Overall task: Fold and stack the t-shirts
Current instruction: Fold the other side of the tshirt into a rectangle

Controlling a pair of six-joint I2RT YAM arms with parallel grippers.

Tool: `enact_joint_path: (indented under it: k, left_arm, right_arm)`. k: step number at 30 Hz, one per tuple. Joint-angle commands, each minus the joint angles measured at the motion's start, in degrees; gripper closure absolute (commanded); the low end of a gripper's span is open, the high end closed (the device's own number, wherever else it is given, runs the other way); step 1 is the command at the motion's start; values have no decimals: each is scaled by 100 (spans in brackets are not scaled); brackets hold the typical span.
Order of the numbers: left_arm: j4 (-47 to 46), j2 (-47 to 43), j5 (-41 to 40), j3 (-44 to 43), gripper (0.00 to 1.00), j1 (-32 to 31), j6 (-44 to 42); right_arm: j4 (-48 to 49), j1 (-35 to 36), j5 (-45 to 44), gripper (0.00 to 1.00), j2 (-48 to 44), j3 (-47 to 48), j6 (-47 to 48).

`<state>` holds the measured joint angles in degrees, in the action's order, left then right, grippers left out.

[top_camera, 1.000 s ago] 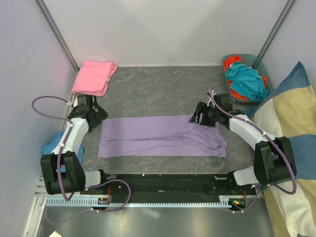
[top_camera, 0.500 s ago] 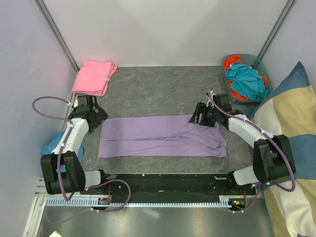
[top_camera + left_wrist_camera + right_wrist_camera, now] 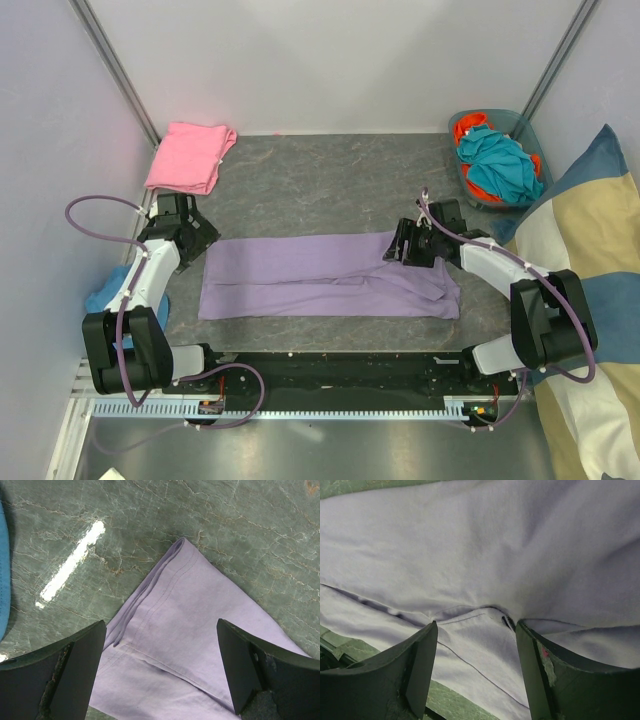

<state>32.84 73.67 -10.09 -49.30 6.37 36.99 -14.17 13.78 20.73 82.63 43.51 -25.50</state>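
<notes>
- Grey marbled table top (image 3: pixel 320 170), closed in by pale wall panels, carries the work.
- Left gripper (image 3: pixel 161 630): jaws spread wide with nothing between them. It hangs over the far left corner of the lavender t-shirt (image 3: pixel 320 275), not touching the cloth.
- Right gripper (image 3: pixel 476 625): jaws parted, gripping nothing. It sits low over the far right part of the same shirt, where the cloth puckers into a crease between the fingers.
- Lavender t-shirt: laid out as a long band across the near half of the table, from one arm to the other. The left end is square and flat, the right end wrinkled with layers overlapping.
- Pink t-shirt (image 3: pixel 188 157): folded, at the far left corner of the table, well apart from the lavender one.
- Basket (image 3: pixel 530 125): at the far right corner, holding teal and orange clothes (image 3: pixel 497 160).
- Striped cushion (image 3: pixel 590 260): beside the table's right edge.
- Blue cloth (image 3: pixel 105 295): beside the left arm, on the table at its left edge.
</notes>
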Motion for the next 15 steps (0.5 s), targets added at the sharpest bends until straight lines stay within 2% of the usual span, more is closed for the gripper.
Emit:
enact_joint_path:
  k: [1, 3, 12, 15]
  left_arm:
    - [-111, -37, 51, -1, 0, 22, -8]
    - [-120, -28, 59, -1, 0, 13, -8]
    - [-111, -63, 51, 17, 0, 22, -17]
    - [-111, -54, 51, 25, 0, 22, -17]
  right_arm:
    - [178, 54, 45, 30, -28, -88, 27]
    - [196, 46, 54, 33, -10, -106, 27]
    - [301, 81, 36, 56, 139, -167, 18]
    - [310, 81, 19, 60, 174, -167, 18]
